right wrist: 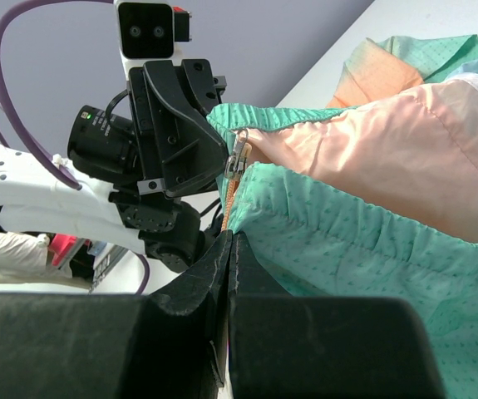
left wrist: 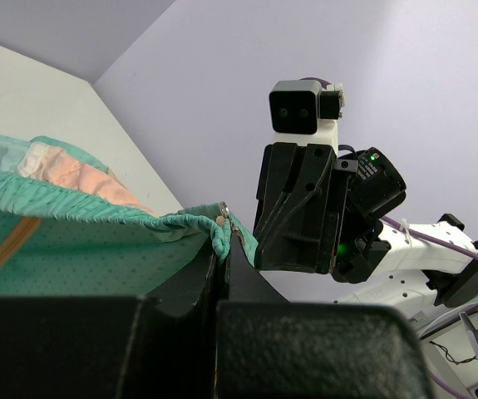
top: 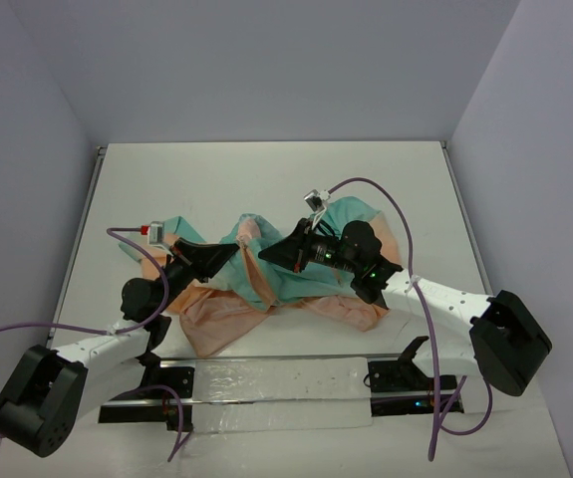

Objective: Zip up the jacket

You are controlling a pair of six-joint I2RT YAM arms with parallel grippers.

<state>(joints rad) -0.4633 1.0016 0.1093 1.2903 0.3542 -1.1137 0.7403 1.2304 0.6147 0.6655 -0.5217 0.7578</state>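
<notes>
The jacket (top: 228,321), peach-orange and teal-green, lies crumpled in the middle of the white table, with a part lifted between the two arms. My left gripper (top: 234,251) is shut on a bunched teal edge of the jacket (left wrist: 72,249), and a small metal piece shows at its tips (left wrist: 224,237). Facing it, my right gripper (top: 264,255) is shut on the jacket (right wrist: 372,150) at the orange zipper tape. The metal zipper slider (right wrist: 237,162) hangs just above the right gripper (right wrist: 232,237) and right beside the left gripper's fingertips (right wrist: 220,158). The two grippers stand almost tip to tip.
A metal rail with a clear plastic sheet (top: 266,386) runs along the near edge between the arm bases. Purple cables (top: 386,194) loop off both wrists. Grey walls (top: 266,70) close the table's back and sides.
</notes>
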